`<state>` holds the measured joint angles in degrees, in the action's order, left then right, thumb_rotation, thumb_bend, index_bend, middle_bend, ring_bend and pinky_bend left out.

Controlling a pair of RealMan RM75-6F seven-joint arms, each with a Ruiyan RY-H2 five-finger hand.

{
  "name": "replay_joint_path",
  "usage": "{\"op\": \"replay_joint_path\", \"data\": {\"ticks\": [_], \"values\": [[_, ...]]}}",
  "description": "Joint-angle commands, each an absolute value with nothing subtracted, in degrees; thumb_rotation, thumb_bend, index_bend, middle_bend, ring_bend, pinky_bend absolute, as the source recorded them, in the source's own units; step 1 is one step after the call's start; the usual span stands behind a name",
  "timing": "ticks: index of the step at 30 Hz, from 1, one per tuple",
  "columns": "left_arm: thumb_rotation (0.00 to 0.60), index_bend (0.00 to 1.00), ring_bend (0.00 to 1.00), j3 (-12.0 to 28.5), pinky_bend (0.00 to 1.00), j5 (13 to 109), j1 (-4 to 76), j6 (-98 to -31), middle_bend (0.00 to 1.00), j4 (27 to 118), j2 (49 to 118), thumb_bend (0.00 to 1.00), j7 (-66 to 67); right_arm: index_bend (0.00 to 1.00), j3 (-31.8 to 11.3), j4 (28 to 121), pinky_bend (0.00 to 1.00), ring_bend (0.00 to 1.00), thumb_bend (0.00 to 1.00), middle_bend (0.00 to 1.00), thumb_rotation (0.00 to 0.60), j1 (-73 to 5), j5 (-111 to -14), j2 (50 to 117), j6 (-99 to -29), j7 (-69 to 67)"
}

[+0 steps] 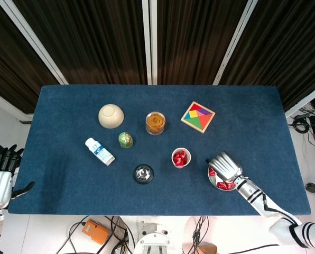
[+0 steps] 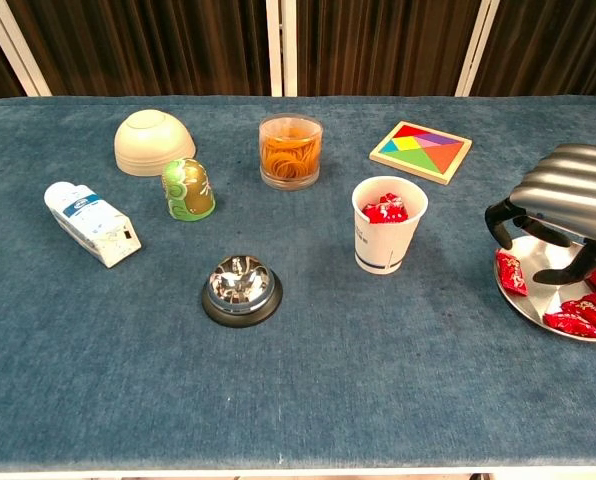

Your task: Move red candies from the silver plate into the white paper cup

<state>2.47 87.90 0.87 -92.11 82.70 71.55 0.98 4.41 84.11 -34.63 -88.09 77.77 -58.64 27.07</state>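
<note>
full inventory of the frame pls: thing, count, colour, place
table: 1, blue cloth, holds everything
silver plate: 1, near right edge
red candies: several on the plate, more in the cup; exact count unclear
white paper cup: 1, centre-right, upright
tangram puzzle: 1, multicolour in wood frame, far right
glass jar: 1, clear, orange rubber bands inside, far centre
bowl: 1, cream, upside down, far left
egg figure: 1, green, near the bowl
small bottle: 1, white and blue, lying at left
call bell: 1, silver on black base, front centre
right hand: over the plate, fingers curled down, nothing visibly held
left hand: off the table's left edge, fingers apart
</note>
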Motion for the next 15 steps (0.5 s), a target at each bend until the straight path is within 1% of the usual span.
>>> {"op": "replay_joint_path", "data": {"ticks": [1, 15], "values": [[0.6, 0.09, 0.0, 2.4, 0.0, 87.9, 0.9, -92.0, 0.01, 82.7, 71.6, 0.0, 0.9, 0.54, 4.3, 83.6, 1.0, 1.0, 0.35, 0.83, 0.6, -34.8, -88.3, 78.3, -57.9, 27.1], [0.6, 0.09, 0.0, 2.4, 0.0, 87.9, 0.9, -91.9, 0.01, 82.4, 71.8, 0.0, 0.6, 0.55, 3.9, 81.6, 1.0, 1.0, 0.35, 0.83, 0.6, -34.4, -87.1, 79.2, -55.7, 27.9]]}}
